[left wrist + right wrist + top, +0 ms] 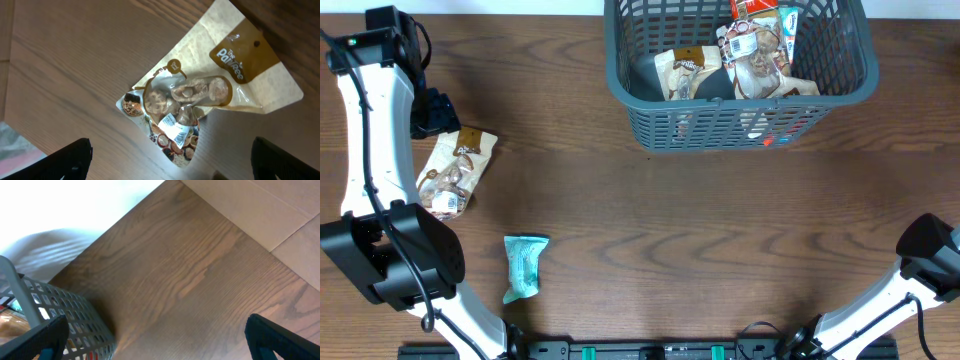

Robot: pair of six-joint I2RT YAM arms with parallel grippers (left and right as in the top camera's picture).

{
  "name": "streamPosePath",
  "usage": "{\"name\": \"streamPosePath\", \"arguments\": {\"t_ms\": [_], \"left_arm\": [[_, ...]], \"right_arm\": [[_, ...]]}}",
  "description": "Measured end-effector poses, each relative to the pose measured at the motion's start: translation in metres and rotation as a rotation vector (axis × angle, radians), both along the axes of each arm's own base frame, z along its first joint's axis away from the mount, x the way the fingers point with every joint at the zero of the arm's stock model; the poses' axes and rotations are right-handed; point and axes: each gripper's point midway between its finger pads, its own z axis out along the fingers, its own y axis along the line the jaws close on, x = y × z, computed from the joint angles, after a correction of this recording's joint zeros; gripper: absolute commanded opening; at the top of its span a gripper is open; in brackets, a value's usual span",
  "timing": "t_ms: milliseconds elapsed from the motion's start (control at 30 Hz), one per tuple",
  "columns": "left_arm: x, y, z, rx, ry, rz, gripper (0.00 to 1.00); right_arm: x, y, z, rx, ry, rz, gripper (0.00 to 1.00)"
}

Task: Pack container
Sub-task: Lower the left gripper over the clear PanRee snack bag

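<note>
Dark grey-blue plastic with slotted sides: the container (740, 104) stands at the top of the overhead frame, right of centre, on the wooden table (700, 220). Several snack packets (758, 58) lie inside it, leaning together toward its right half.

Left gripper (171, 145): jaws spread wide, holding nothing. It hangs over a beige window packet (200, 95) that lies flat on the table near the left edge of the overhead frame. In the left wrist view the packet fills the middle. One finger (75, 157) shows at the lower left corner and the other at the lower right, neither seen to touch it. The container is well apart from this gripper, across the table toward the upper right of the overhead frame.

Right gripper (157, 320): jaws likewise spread wide and empty, with bare table between the fingers. In the right wrist view the container's lattice wall shows past the finger at the lower left corner. In the overhead view the right arm sits at the lower right corner, well apart from the container.

A teal packet (525, 266) lies on the table at the lower left of the overhead frame, below the beige packet.
</note>
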Motion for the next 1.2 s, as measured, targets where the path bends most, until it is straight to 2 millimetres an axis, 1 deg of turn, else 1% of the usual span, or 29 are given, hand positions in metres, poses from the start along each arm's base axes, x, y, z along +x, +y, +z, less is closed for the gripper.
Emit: {"name": "streamPosePath", "arguments": {"t_ms": [67,167,300,400,500,733,800,867,1067,1133,1200], "left_arm": [[-0.002,0.000,0.000,-0.004,0.013,-0.019,0.99],[-0.012,-0.006,-0.002,-0.034,0.057,-0.029,0.99],[-0.017,-0.012,-0.005,-0.066,0.105,-0.123,0.99],[-0.021,-0.012,-0.013,-0.092,0.141,-0.191,0.99],[-0.024,-0.013,-0.026,-0.170,0.143,-0.218,0.99],[-0.016,-0.013,-0.058,-0.370,0.019,-0.227,0.99],[-0.019,-0.014,-0.069,-0.411,0.007,-0.229,0.99],[-0.024,-0.019,-0.083,-0.447,0.015,-0.237,0.99],[-0.043,-0.034,-0.120,-0.468,0.083,-0.261,0.99],[-0.047,-0.034,-0.128,-0.442,0.111,-0.264,0.99],[-0.049,-0.032,-0.130,-0.418,0.125,-0.267,0.99]], "right_arm": [[0.000,0.000,0.000,0.000,0.000,0.000,0.99],[0.000,0.000,0.000,0.000,0.000,0.000,0.99],[0.000,0.000,0.000,0.000,0.000,0.000,0.99],[0.000,0.000,0.000,0.000,0.000,0.000,0.99],[0.000,0.000,0.000,0.000,0.000,0.000,0.99],[0.000,0.000,0.000,0.000,0.000,0.000,0.99],[0.000,0.000,0.000,0.000,0.000,0.000,0.99],[0.000,0.000,0.000,0.000,0.000,0.000,0.99],[0.000,0.000,0.000,0.000,0.000,0.000,0.99],[0.000,0.000,0.000,0.000,0.000,0.000,0.99],[0.000,0.000,0.000,0.000,0.000,0.000,0.99]]}}
